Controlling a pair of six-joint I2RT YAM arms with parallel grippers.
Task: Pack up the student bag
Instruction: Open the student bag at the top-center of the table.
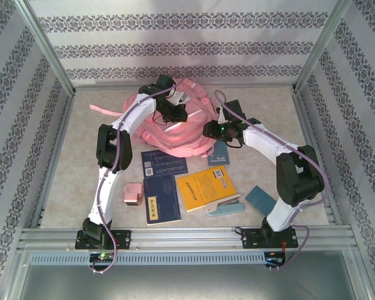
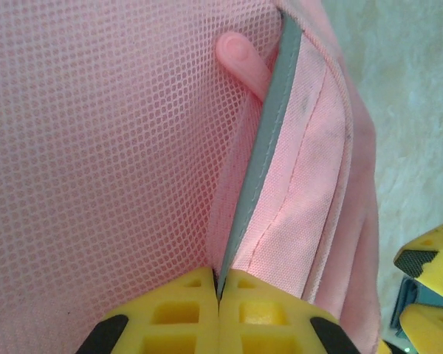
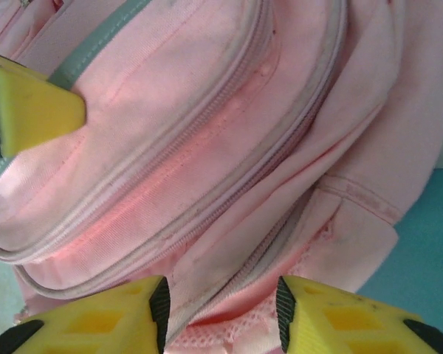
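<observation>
Your left gripper (image 2: 218,284) is pinching shut on the grey trim strip (image 2: 266,147) of the student bag (image 1: 184,139), which is lying at the far middle of the table (image 1: 81,156). Your right gripper (image 3: 221,306) is hanging over its front pockets with jaws partly apart.

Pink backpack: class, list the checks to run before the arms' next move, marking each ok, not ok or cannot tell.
1. Left gripper shut on the pink backpack's grey trim strip: ok.
2. Right gripper open, jaws apart over the backpack's lower front: ok.
3. Front pocket zip undone for packing: not ok, it looks closed.
4. Main compartment open: cannot tell.
5. Yellow book and pale blue stapler packed: not ok, both lie on the table.
</observation>
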